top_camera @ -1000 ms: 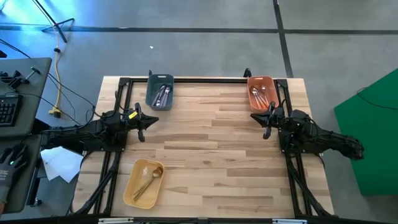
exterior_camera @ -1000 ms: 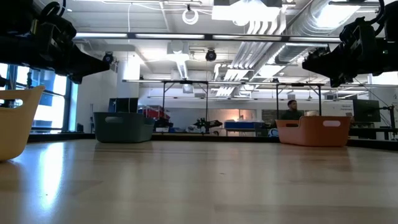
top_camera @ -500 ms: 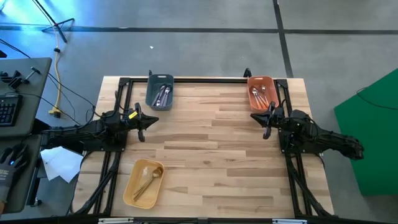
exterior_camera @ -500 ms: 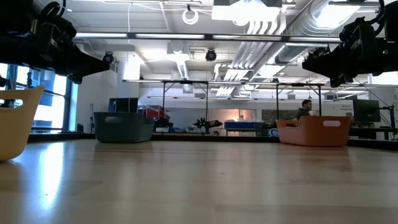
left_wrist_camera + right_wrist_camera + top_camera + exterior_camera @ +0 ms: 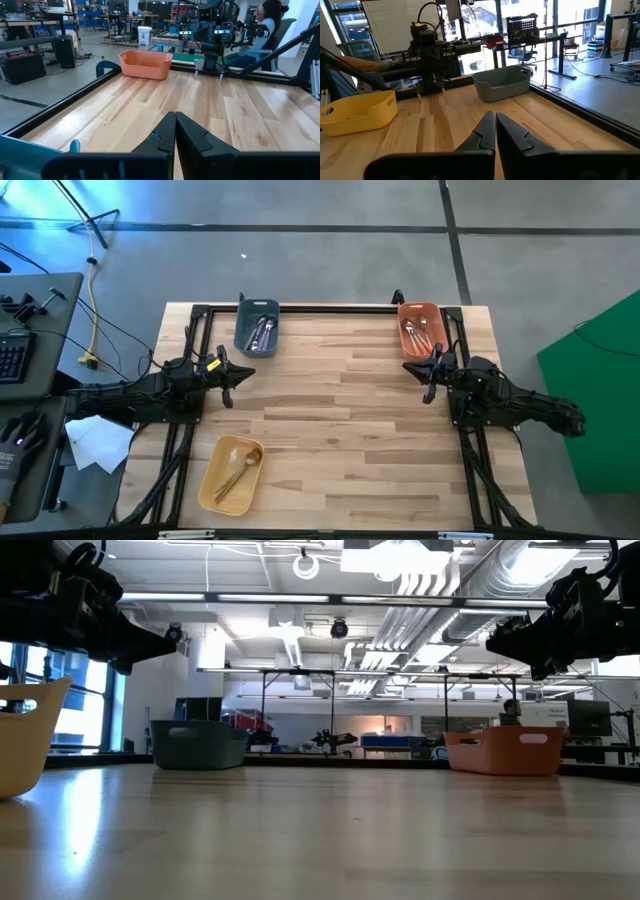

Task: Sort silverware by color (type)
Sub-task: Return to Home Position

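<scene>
As the silverware (image 5: 260, 333) lies lengthwise inside the smooth plastic grey-blue bin (image 5: 241, 330), orange bin (image 5: 421, 306) and yellow bin (image 5: 222, 452), I judge no piece remains to reach. The left gripper (image 5: 175, 120), fingers together and empty, hangs nearest the grey-blue one; the right gripper (image 5: 495, 120), likewise, just beside the orange.

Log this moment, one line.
left arm: jaws shut, left edge | right arm: jaws shut, right edge | silverware: in blue bin, orange bin, yellow bin

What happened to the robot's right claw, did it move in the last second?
No. In the high view the right gripper sits at the same spot beside the end of the orange bin as a second ago.
</scene>
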`<move>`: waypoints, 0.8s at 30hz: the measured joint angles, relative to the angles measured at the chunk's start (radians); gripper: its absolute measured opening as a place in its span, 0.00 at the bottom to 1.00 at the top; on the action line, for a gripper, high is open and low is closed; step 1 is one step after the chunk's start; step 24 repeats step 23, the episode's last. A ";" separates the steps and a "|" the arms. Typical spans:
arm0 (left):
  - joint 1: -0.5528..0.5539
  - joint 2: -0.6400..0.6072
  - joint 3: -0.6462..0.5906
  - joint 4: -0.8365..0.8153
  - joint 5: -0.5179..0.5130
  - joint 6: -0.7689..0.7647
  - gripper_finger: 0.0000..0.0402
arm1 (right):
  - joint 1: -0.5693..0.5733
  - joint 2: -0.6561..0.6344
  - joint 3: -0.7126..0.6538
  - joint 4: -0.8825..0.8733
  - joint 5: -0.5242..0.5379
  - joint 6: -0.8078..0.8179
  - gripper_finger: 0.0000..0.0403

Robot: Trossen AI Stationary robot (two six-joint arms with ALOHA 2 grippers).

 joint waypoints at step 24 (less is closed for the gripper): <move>0.000 0.000 0.000 0.000 0.000 -0.001 0.01 | 0.000 0.000 0.000 0.000 0.000 0.000 0.00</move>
